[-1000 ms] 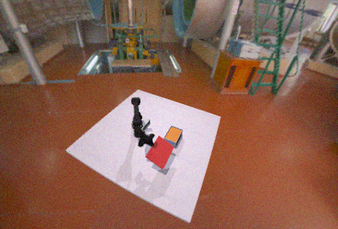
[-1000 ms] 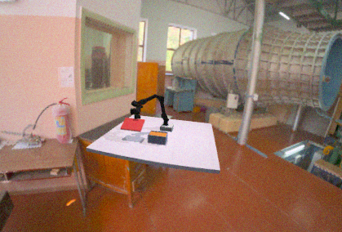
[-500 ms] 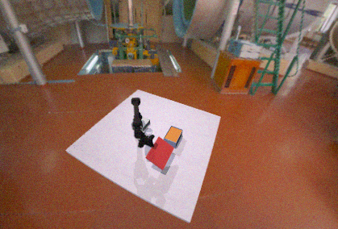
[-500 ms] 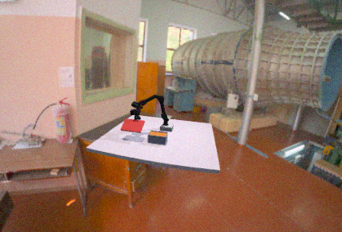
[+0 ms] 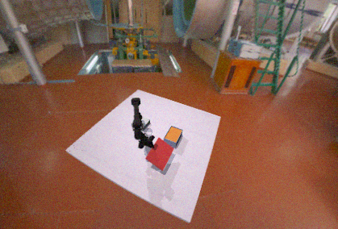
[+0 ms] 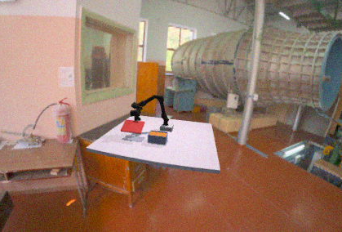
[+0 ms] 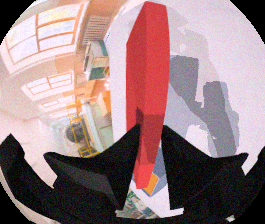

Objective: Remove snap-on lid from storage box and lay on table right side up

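Observation:
The red lid (image 5: 160,154) (image 6: 132,127) (image 7: 155,65) is off the box and held by one edge in my gripper (image 5: 153,145) (image 6: 136,120) (image 7: 150,128), which is shut on it. The lid hangs above the table, somewhat tilted, red face up, with its shadow below it. The fingers hide part of the gripped edge. The storage box (image 5: 173,136) (image 6: 157,138) (image 7: 157,186) stands upright with blue-grey walls and orange showing at its open top. In the top view it is just behind and right of the lid; the wrist view shows only a small part of it.
The white table top (image 5: 106,141) (image 6: 189,151) carries the arm's base (image 6: 166,128), which stands behind the box in the exterior view. Table edges run around all sides. Arm and lid shadows fall on the table top.

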Tool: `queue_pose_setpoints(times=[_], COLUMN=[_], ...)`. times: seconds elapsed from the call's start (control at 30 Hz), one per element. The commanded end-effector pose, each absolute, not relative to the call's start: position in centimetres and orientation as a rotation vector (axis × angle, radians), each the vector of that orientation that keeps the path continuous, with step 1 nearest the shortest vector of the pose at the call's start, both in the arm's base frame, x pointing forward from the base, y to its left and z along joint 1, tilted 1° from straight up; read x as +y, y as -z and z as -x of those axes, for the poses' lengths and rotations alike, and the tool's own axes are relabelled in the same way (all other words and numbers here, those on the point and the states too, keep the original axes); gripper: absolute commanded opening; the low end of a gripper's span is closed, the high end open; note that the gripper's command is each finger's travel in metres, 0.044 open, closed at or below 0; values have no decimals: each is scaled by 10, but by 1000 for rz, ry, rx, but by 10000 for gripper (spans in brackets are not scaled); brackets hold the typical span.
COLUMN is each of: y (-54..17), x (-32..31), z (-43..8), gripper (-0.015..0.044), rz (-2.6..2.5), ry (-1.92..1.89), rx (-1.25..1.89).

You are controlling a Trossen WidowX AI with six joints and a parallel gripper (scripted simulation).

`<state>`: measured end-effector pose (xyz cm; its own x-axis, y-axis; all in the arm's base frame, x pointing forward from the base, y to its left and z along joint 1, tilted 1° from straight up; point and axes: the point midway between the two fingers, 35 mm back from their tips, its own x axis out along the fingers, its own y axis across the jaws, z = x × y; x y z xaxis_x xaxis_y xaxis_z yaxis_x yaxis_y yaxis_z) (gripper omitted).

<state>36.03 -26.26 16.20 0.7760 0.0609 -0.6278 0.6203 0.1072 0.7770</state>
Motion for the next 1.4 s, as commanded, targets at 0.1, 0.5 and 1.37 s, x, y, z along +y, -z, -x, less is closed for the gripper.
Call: queue_pose_setpoints(times=[0.1, 0.5, 1.37], y=[-158, -148, -128], x=[-263, -263, -264], z=[-361, -362, -362], gripper=[0, 0, 0], rz=[-1419, -1419, -1419], ry=[438, 438, 438], rx=[593, 593, 593])
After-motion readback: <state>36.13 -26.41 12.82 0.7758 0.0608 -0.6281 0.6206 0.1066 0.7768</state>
